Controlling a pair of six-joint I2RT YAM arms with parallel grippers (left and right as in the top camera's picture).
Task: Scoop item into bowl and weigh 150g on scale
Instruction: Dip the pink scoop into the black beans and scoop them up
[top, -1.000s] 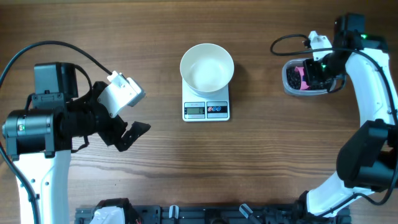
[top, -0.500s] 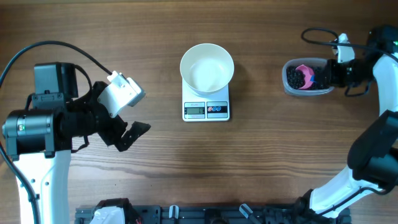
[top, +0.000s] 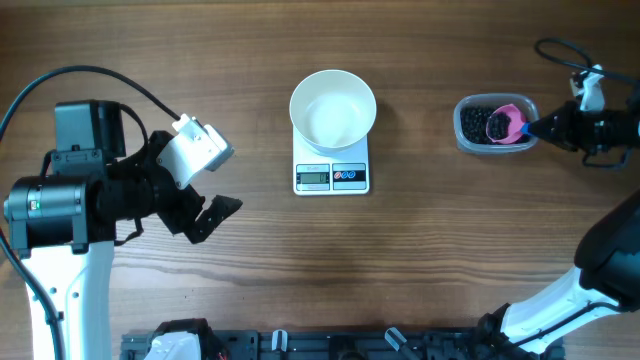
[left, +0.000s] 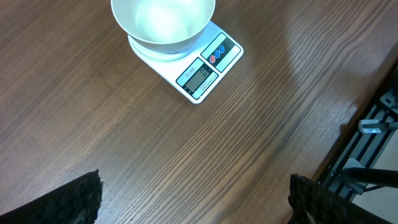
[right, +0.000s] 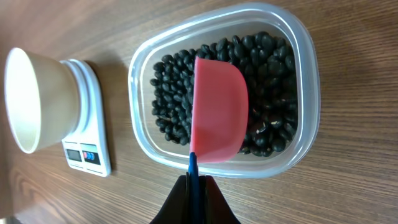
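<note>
Out at 3 o'clock: right gripper (right: 196, 190) clamped on scoop (right: 217, 109) handle, scoop over beans (right: 267, 56) in tub (right: 298, 37) | 12 o'clock: bowl (top: 333, 108) sits on scale (top: 332, 177) | 9 o'clock: left gripper (left: 196, 199) gaping wide, holding nothing

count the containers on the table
2: the white bowl on the scale at centre, and the clear tub of black beans at the right, under the pink scoop held by the right gripper. None seem hidden.

We see a white bowl (top: 333, 110), a white scale (top: 330, 163) with grey display (left: 198, 76) and red and blue buttons (left: 217, 53), black grains (right: 267, 56), a clear tub (right: 140, 81), a pink scoop (right: 217, 118) with blue handle (right: 193, 165), and a brown wood-grain desk (top: 300, 270).
</note>
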